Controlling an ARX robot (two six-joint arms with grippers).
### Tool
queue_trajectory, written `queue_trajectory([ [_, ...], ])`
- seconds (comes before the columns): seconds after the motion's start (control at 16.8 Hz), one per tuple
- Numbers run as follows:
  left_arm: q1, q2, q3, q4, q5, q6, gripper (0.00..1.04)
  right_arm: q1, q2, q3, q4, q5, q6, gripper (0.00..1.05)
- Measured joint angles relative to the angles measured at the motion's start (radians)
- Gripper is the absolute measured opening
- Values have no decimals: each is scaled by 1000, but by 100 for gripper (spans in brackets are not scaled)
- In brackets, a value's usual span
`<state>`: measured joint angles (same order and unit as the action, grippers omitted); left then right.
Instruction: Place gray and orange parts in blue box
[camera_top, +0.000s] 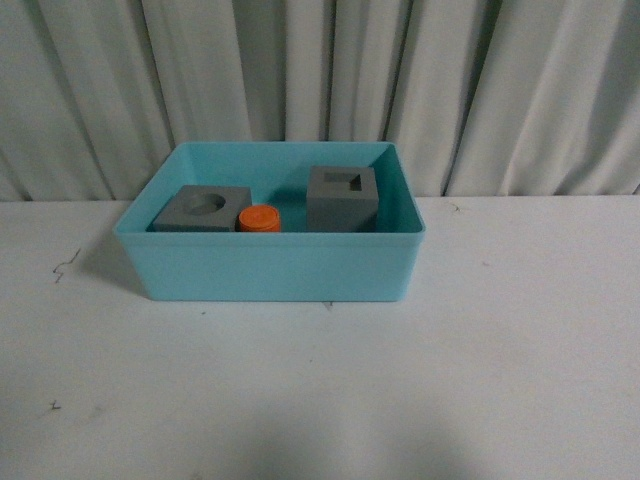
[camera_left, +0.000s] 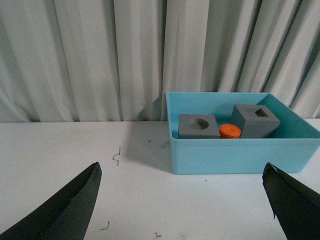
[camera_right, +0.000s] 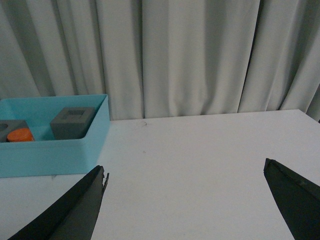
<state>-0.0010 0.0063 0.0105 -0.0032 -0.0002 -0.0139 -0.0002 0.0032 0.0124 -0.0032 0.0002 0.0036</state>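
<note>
Now all parts (camera_top: 259, 218) in blue box (camera_top: 270, 270)

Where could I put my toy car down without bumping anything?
The white table in front of the blue box is bare, and so are the strips on either side. Inside the box it is crowded: two gray cubes and an orange cylinder.

a bare test setup, lab-like: a plain white table (camera_top: 500, 380) (scuffed with small dark marks) backed along its far edge by pale pleated curtains (camera_top: 300, 70), holding just 1 blue box (camera_top: 270, 270).
</note>
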Motion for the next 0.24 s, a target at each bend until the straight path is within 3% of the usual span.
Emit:
queue_trajectory([
  [0.24, 0, 0, 0, 0, 0, 0, 98, 0, 0, 0, 0, 0, 0, 98],
])
